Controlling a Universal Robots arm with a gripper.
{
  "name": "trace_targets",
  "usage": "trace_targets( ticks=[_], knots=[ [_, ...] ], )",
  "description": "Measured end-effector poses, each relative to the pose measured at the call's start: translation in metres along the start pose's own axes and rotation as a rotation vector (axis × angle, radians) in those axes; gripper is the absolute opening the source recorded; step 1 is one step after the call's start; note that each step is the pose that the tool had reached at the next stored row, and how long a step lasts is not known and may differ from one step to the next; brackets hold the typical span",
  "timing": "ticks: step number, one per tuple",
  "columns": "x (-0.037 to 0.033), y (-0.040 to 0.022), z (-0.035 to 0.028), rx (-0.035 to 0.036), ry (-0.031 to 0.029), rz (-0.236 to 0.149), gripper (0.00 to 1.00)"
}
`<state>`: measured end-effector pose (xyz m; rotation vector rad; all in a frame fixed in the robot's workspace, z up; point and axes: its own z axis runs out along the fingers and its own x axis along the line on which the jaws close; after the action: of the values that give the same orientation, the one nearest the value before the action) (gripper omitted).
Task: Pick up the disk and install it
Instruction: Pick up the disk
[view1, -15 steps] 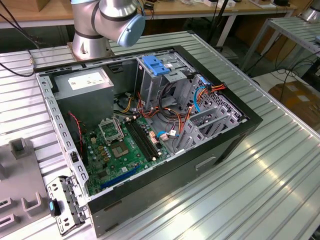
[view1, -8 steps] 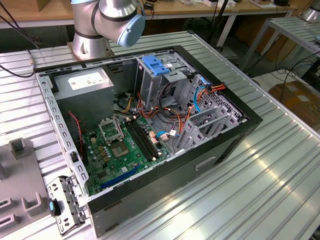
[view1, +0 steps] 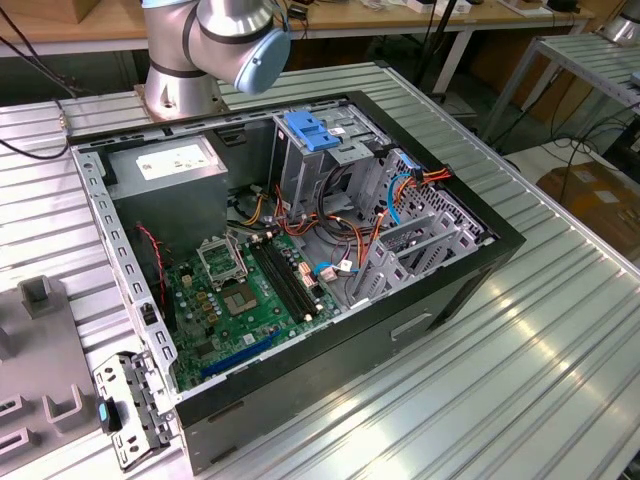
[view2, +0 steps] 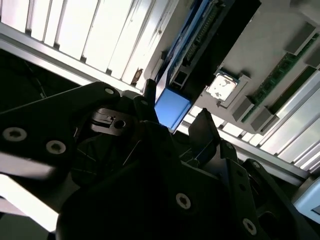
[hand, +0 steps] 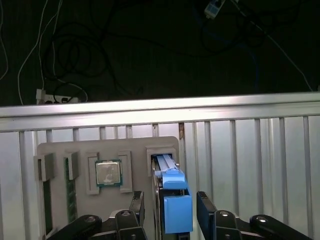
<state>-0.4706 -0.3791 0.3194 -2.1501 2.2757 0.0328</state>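
Early stage: the disk (hand: 176, 212) stands on edge in the grey holder's (hand: 132, 145) slot, not yet lifted; the gripper (hand: 170, 200) straddles it, fingers apart, seemingly not touching; the open computer case (view1: 330, 385) holds no disk

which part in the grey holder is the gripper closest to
The disk, standing on edge with a blue rail: the open gripper straddles it. The square chip and memory sticks sit in other slots, clear of the gripper.

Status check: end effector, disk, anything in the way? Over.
End effector open, straddling disk at its blue end. Disk on edge in grey holder slot, not lifted. Processor chip in neighbouring pocket, apart from disk.
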Motion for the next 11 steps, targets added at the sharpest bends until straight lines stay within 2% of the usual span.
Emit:
trace_targets(
  ticks=[4, 11],
  knots=[
    [0.0002, -0.0001, 0.0095, 0.0, 0.0, 0.0, 0.54],
    [-0.0017, 0.0, 0.0178, -0.0001, -0.0005, 0.0, 0.54]
  ],
)
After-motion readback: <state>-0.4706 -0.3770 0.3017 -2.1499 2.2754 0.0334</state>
